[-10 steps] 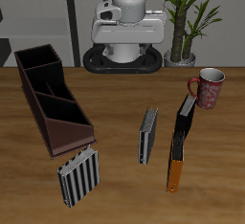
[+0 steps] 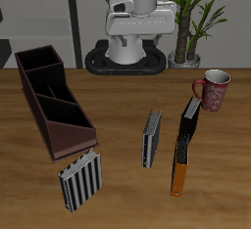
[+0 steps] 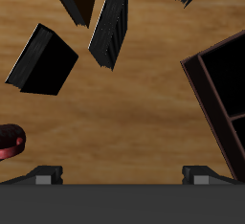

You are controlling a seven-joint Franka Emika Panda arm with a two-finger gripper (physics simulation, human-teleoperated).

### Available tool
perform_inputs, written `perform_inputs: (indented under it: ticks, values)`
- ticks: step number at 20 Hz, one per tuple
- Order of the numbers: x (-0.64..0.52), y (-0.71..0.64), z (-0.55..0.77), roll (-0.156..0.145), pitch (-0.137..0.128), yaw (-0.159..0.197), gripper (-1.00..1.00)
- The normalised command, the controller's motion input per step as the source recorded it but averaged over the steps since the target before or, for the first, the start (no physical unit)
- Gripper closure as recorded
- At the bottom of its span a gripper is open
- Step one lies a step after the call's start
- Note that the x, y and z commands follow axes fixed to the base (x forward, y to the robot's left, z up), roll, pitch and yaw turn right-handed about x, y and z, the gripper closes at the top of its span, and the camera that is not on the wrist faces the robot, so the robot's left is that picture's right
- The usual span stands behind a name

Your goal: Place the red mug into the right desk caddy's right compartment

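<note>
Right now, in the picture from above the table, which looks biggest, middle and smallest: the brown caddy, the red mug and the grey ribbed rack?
1. The right desk caddy looks biggest by far.
2. The grey ribbed rack comes next, though it sits nearer the camera, which may flatter it.
3. The red mug looks smallest, but it stands farther back.

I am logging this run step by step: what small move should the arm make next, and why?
Probably swing the gripper across toward the red mug and begin lowering. The mug stands upright and untouched beside the books, far from the right desk caddy, and the arm is high near its base, holding nothing.
</note>
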Motion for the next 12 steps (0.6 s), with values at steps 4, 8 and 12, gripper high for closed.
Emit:
perform_inputs:
  ticks: [4, 8, 12]
  values:
    - [-0.36, 0.17, 0.00, 0.011, -0.034, -0.013, -1.00]
    - [-0.24, 0.14, 0.01, -0.053, -0.009, -0.047, -1.00]
    - [-0.20, 0.18, -0.01, -0.029, -0.031, -0.003, -1.00]
